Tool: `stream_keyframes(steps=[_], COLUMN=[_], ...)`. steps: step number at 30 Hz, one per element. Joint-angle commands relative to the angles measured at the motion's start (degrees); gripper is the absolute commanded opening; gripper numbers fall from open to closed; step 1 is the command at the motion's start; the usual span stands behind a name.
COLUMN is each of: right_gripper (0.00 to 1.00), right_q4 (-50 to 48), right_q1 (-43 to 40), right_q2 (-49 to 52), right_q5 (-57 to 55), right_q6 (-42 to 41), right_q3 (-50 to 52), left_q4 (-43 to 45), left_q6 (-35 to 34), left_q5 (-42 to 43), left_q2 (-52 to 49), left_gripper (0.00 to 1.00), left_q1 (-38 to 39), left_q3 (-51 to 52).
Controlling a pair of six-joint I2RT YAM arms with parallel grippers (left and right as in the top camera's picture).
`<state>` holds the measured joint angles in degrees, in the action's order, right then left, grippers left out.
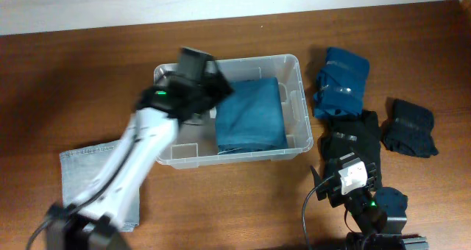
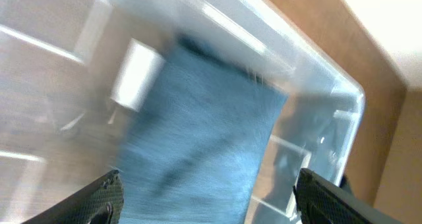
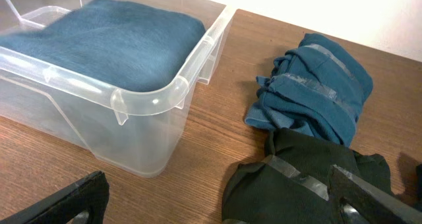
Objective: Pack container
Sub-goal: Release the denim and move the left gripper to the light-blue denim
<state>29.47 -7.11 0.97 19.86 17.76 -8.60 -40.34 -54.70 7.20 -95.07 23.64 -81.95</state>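
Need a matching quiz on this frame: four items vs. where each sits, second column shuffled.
Things:
1. teal cloth
2. denim cloth
3. blue bundle
4. navy bundle

Places:
A. farthest right of all
B. inside the container
C. just right of the container, towards the far side
D. lying flat, left of the container

Pairs: 1-B, 2-D, 3-C, 4-A

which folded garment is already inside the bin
The teal garment, lying in the clear container. The blue bundle, black bundle and navy bundle lie on the table to its right.
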Motion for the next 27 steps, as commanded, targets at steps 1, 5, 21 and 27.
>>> stream_keyframes(steps=[1,5,21,27], right_gripper=[0.98,0.98,0.98,0.98], right_q4=[0.07,0.07,0.04,0.07], right_q1=[0.35,0.35,0.35,0.35], right_q2=[-0.02,-0.02,-0.02,-0.02], right_q5=[0.68,0.68,0.68,0.68], right_q6=[-0.66,-0.66,-0.66,-0.66], right_q3=[0.35,0.35,0.35,0.35], left_q4=[-3.5,-12.96,-37.62,-31.01], left_q6=[13.31,20.11,45.46,50.34], left_q5=[0.11,0.09,1.6,5.27], left_q2=[8.41,14.43,7.87,-1.57], left_gripper=[0.84,0.85,0.99,0.99], left_q1=[-8.15,-21.31,-67.91,-75.47], left_q3=[-0.72,-0.72,0.66,6.82])
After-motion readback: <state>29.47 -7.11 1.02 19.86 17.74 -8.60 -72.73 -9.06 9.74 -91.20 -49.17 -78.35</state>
